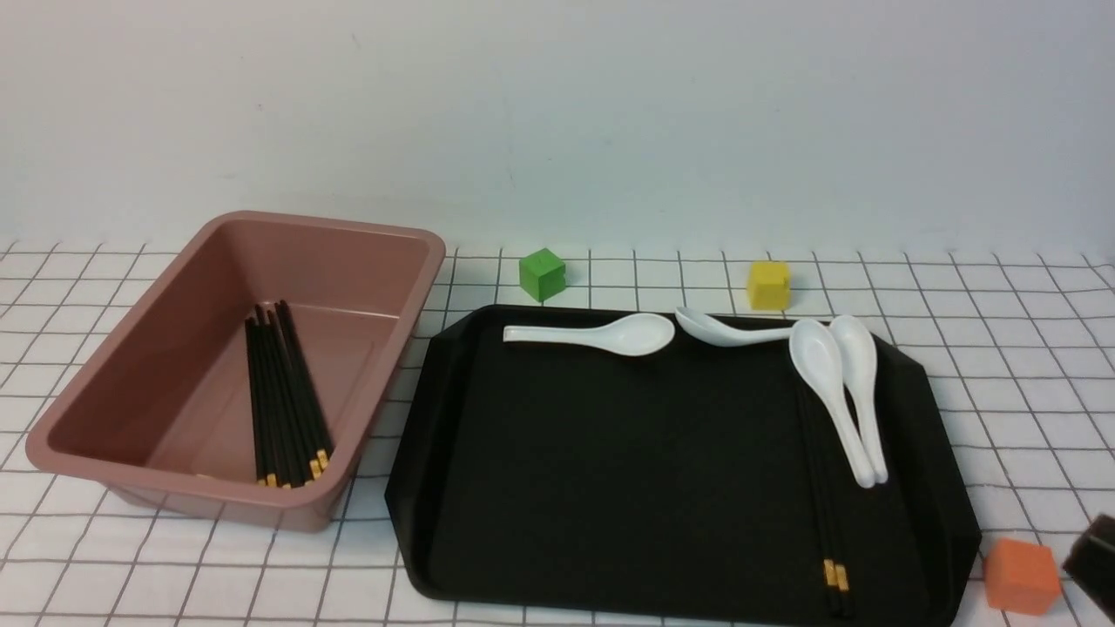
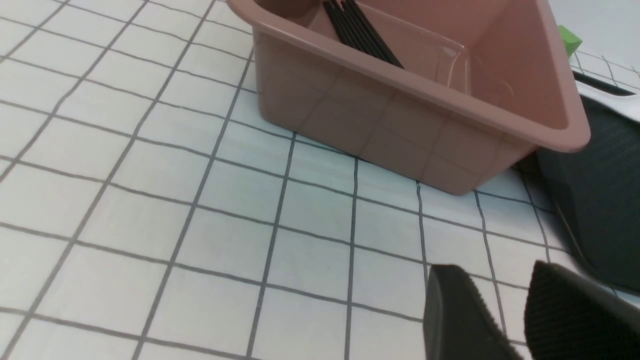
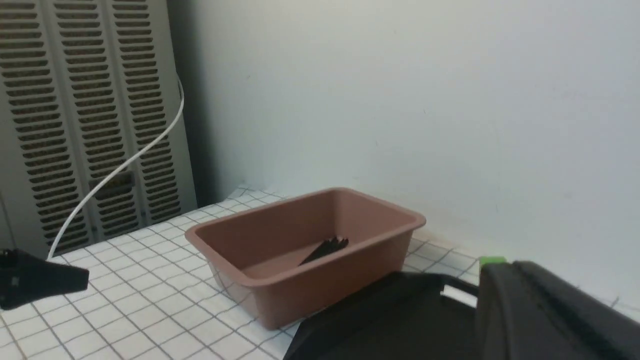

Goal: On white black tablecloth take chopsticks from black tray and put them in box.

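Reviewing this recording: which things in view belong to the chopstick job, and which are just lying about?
Part of the job:
- black tray
- chopsticks in the tray
- pinkish-brown box
- chopsticks in the box
- grid tablecloth

Just lying about:
- four white spoons
- green cube
- yellow cube
- orange cube

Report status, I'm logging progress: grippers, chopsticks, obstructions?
Right gripper shut, empty. Thin black gold-banded chopsticks still to move, on flat black tray; white ceramic spoons overlie their far ends.
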